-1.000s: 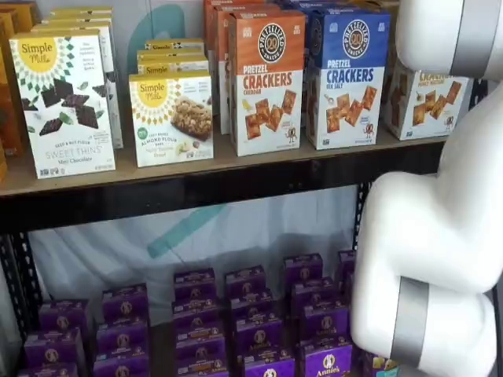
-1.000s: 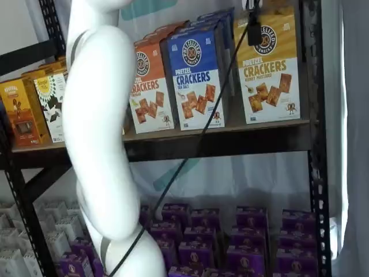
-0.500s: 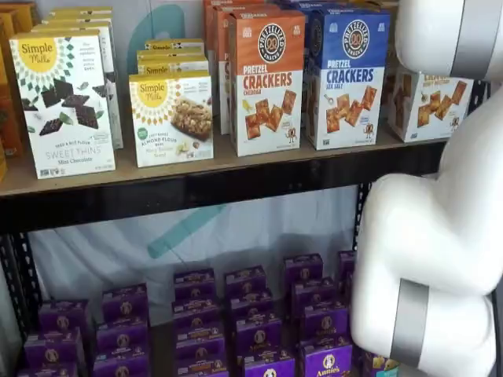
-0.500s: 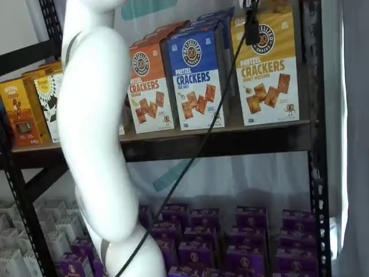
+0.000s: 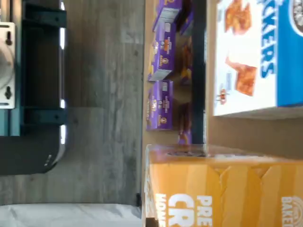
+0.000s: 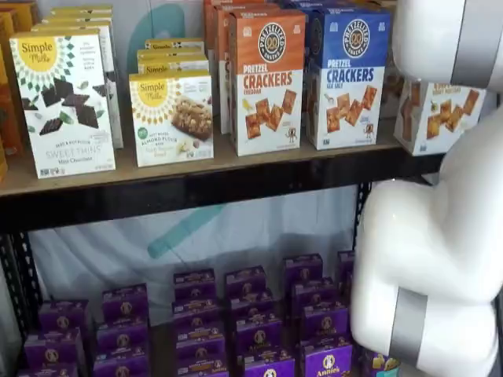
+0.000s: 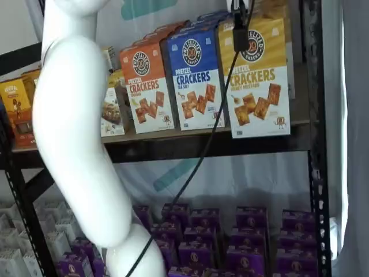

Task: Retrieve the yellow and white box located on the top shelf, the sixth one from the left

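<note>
I see the white arm (image 7: 81, 144) filling the left half of one shelf view and the right side (image 6: 432, 259) of the other, standing between camera and shelves.

The top shelf (image 7: 190, 143) runs across the middle of both shelf views (image 6: 196, 184) as a brown board with a dark front edge. Below it, purple boxes (image 6: 236, 322) fill the lower part of each frame (image 7: 230, 236).

The yellow and white box (image 7: 256, 78) sits at the upper right of a shelf view, yellow above and white below, printed with crackers. Its bottom edge hangs in front of and below the shelf's front edge, and it tilts slightly. In the other shelf view only its white lower part (image 6: 440, 118) shows, at the right edge under the arm, again overlapping the shelf front. In the wrist view its yellow face (image 5: 222, 189) fills the lower right of the frame.

The blue box (image 7: 195, 81) stands just left of it on the shelf, and the orange box (image 7: 144, 86) stands left of that; both also show at centre in the other view (image 6: 346, 75), (image 6: 266, 82).

The gripper (image 7: 239, 26) shows at the top edge above the yellow and white box, with a black cable (image 7: 196, 167) running down from it. I see only a dark piece against the box front; I cannot tell whether the fingers are spread or pinching.
</note>
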You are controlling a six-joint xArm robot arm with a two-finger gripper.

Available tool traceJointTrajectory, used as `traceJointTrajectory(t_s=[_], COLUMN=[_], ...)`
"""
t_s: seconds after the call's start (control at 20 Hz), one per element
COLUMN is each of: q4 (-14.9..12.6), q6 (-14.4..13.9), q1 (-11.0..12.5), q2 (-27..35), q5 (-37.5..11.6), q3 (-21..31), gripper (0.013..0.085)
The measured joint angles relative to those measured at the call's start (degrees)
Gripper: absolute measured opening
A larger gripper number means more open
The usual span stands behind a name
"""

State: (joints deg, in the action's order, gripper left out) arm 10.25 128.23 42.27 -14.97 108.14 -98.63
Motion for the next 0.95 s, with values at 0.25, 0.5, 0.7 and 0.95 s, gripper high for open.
traceJointTrajectory(t_s=[0.25, 0.5, 0.7, 0.95], q4=[-0.9, -0.9, -1.2, -1.3], q6=[1.2, 1.0, 0.2, -0.7], q1=[0.8, 0.8, -0.1, -1.1], q2=[-3.3, -6.4, -8.8, -10.9], q5=[0.6, 2.3, 2.8, 2.4], q3=[3.4, 6.5, 9.2, 11.7], gripper=[0.0570, 0.0570, 0.0570, 0.0570])
